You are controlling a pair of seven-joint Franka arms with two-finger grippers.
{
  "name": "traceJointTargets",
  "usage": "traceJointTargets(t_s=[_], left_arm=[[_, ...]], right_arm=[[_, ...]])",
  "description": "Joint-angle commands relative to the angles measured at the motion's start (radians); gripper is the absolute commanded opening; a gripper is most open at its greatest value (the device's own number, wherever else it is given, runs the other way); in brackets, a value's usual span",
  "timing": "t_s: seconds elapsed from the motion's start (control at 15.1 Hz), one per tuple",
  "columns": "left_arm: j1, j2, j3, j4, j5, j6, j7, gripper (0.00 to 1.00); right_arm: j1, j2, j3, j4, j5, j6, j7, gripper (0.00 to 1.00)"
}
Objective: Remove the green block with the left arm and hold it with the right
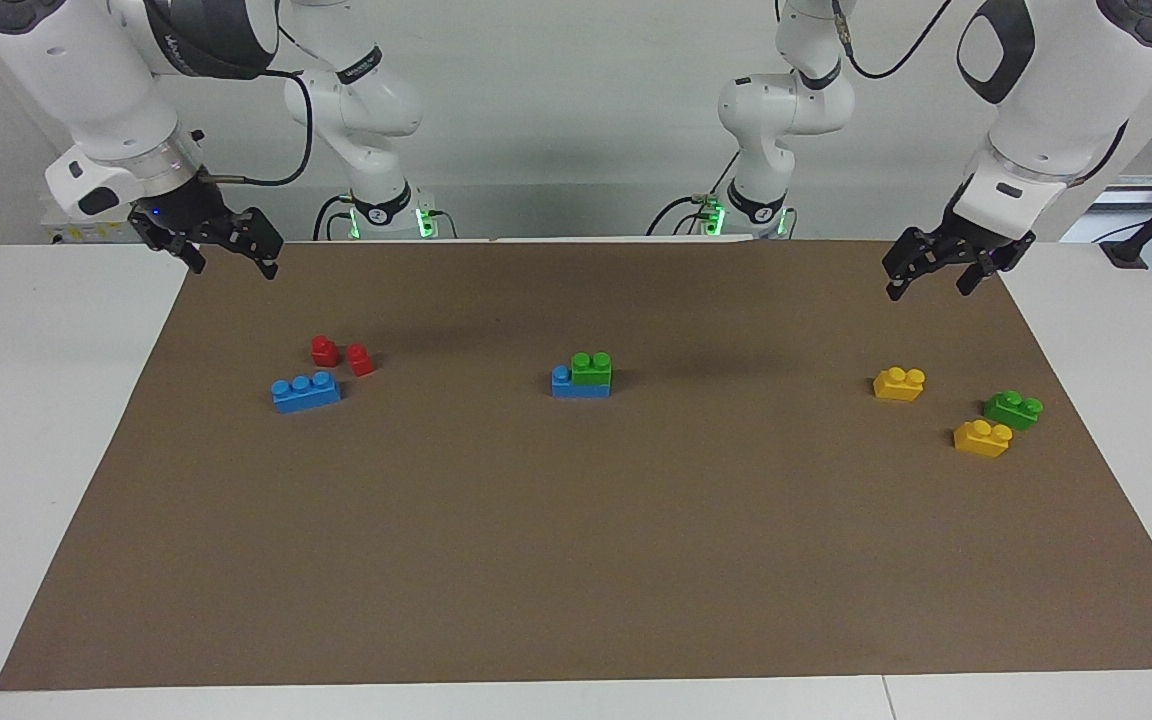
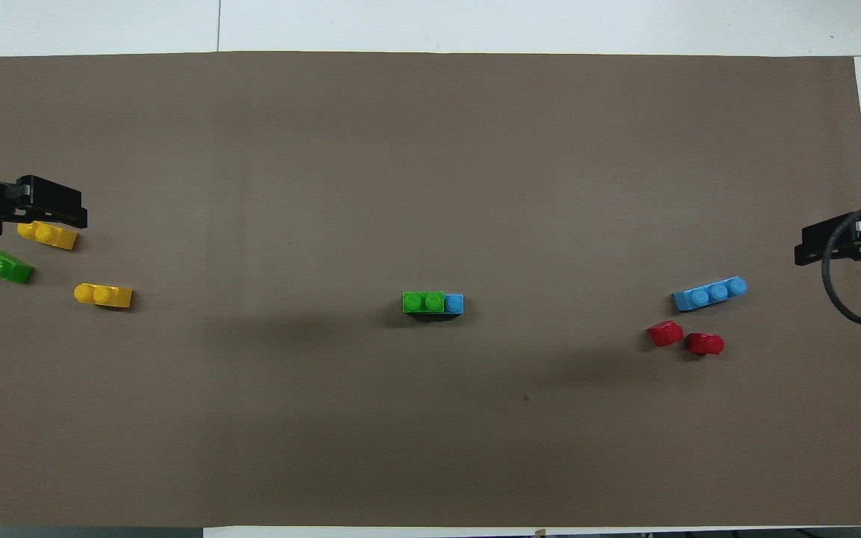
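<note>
A matte brown mat (image 1: 576,560) covers my white worktop (image 1: 36,450). The studded plastic green block (image 1: 592,368) sits mid-mat atop a blue brick (image 1: 576,385). My left end effector (image 1: 936,280) and right end effector (image 1: 231,262) hang open, empty.

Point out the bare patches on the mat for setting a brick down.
Bare: the brown mat farther from the robots than every brick, and either side of the light-green plastic brick stacked on a blue brick. Crowded: both ends.

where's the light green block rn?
Mid-mat in both views: the green block sits stacked on a blue brick, covering all but one stud, with the other bricks out toward either arm's end.
</note>
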Motion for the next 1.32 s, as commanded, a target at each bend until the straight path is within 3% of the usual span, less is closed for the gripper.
traceJointTargets(t_s=[0.0,0.46,0.73,1.26], left_arm=[[-0.001,-0.034,-0.001,-0.039,-0.013,0.017,0.003,1.00],[0.008,-0.040,-0.001,-0.051,-0.014,0.007,-0.041,1.00],[-0.001,-0.057,-0.003,-0.085,-0.016,0.012,-0.289,1.00],[-0.055,-0.082,-0.009,-0.131,-0.063,0.017,-0.823,1.00]], right_arm=[[-0.003,-0.021,0.003,-0.026,-0.002,0.025,-0.023,1.00],[0.037,-0.022,0.006,-0.035,0.001,0.063,0.146,1.00],[0.110,-0.024,0.007,-0.058,0.010,0.071,0.360,0.99],[0.205,-0.045,0.007,-0.166,0.194,0.170,0.912,0.99]])
